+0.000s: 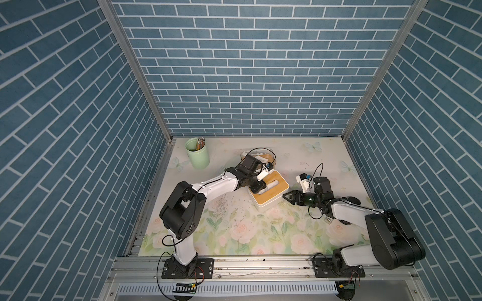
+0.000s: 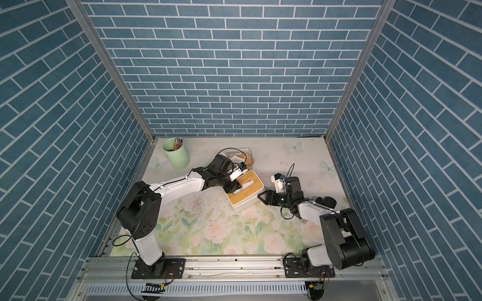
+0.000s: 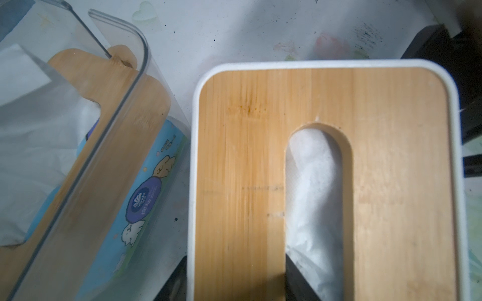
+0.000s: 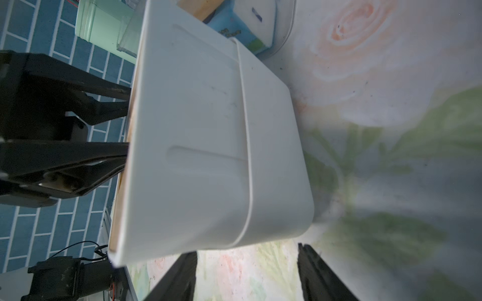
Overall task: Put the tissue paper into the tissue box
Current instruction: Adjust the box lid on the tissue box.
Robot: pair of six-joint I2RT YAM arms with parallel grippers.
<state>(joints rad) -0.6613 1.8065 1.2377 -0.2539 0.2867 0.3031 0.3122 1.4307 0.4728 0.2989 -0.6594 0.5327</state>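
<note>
The tissue box (image 1: pixel 276 194) is white with a wooden slotted top and stands mid-table in both top views. White tissue paper (image 3: pixel 315 195) fills the slot and shows faintly in a top view (image 1: pixel 272 185). My left gripper (image 3: pixel 234 260) reaches down over the box's near-left end (image 1: pixel 257 192). One finger (image 3: pixel 297 281) is inside the slot against the tissue, the other (image 3: pixel 174 281) is outside the white wall, so the jaws clamp that strip. My right gripper (image 1: pixel 284 197) stands open, low beside the box's right corner, with only table between its fingers (image 4: pixel 246 254). The right wrist view shows the box's wall (image 4: pixel 198 130).
A clear container (image 3: pixel 78 156) with a wooden lid and a blue tissue pack (image 3: pixel 154 182) lies just behind the box (image 1: pixel 260 156). A green cup of pencils (image 1: pixel 197 153) stands at the back left. Brick-patterned walls close in three sides.
</note>
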